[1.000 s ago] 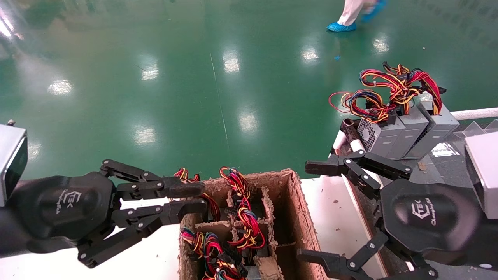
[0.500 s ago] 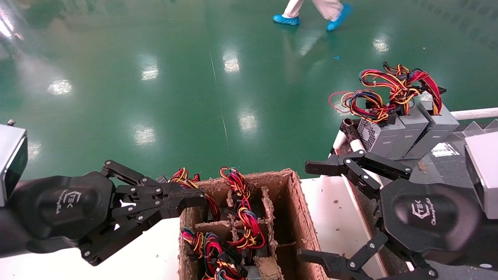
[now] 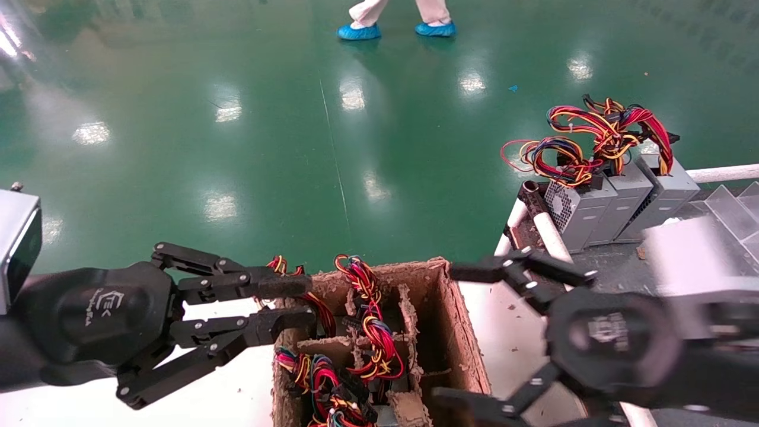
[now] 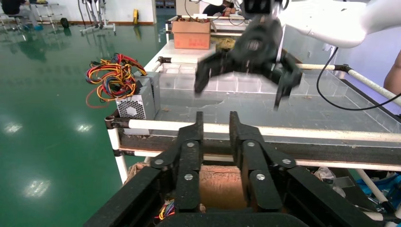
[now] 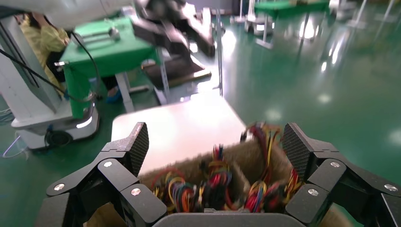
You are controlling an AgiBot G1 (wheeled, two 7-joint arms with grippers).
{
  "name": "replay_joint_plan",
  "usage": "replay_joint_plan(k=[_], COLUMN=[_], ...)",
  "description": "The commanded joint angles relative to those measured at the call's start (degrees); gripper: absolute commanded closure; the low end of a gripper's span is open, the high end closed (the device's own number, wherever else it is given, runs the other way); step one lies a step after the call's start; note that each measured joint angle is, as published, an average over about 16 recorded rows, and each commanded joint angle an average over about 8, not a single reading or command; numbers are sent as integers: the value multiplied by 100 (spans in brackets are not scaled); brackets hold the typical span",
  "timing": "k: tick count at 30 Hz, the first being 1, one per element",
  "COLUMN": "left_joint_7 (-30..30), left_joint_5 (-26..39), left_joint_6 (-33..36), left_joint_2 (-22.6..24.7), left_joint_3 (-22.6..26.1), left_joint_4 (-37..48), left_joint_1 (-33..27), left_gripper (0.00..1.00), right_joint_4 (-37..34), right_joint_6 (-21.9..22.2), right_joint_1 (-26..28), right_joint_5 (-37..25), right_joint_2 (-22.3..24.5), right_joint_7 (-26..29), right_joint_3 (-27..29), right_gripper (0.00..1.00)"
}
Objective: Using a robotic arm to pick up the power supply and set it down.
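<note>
Three grey power supplies (image 3: 616,204) with red, yellow and blue wires stand side by side on the rack at the right; one of them (image 4: 136,103) also shows in the left wrist view. More wire bundles (image 3: 370,332) stick up from the brown cardboard divider box (image 3: 456,320). My left gripper (image 3: 302,303) hovers at the box's left wall, its fingers a little apart with nothing between them. My right gripper (image 3: 453,335) is wide open at the box's right wall and blurred by motion. In the right wrist view it (image 5: 215,146) looks down on the bundles (image 5: 217,189).
The box stands on a white tabletop (image 3: 510,320). White pipes (image 3: 551,234) edge the rack, with clear dividers (image 3: 729,207) behind. A person's blue-covered feet (image 3: 359,31) cross the green floor far off.
The left gripper shut half a second ago and has opened again. The right arm has moved down toward the box. The person has walked left.
</note>
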Motion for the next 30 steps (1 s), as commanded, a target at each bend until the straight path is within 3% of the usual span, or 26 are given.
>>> replay_joint_plan(k=[1,8,30], left_joint_7=[0,1,2], left_joint_5=[0,-1,-3], left_joint_6=[0,-2,-2], left_joint_2=[0,-1,-1], left_joint_3=[0,0,1], left_joint_4=[0,2,5], left_joint_1=[0,0,0], left_gripper=[0,0,0], right_joint_4=[37,164,237], right_joint_6=[103,175,-255], right_joint_1=[23,166,240], right_joint_5=[-201,-833,-1533], right_joint_2=[-87,-312,-1004], right_joint_7=[81,498,644], right_joint_3=[-122,-573,-1384], right_gripper=[0,0,0])
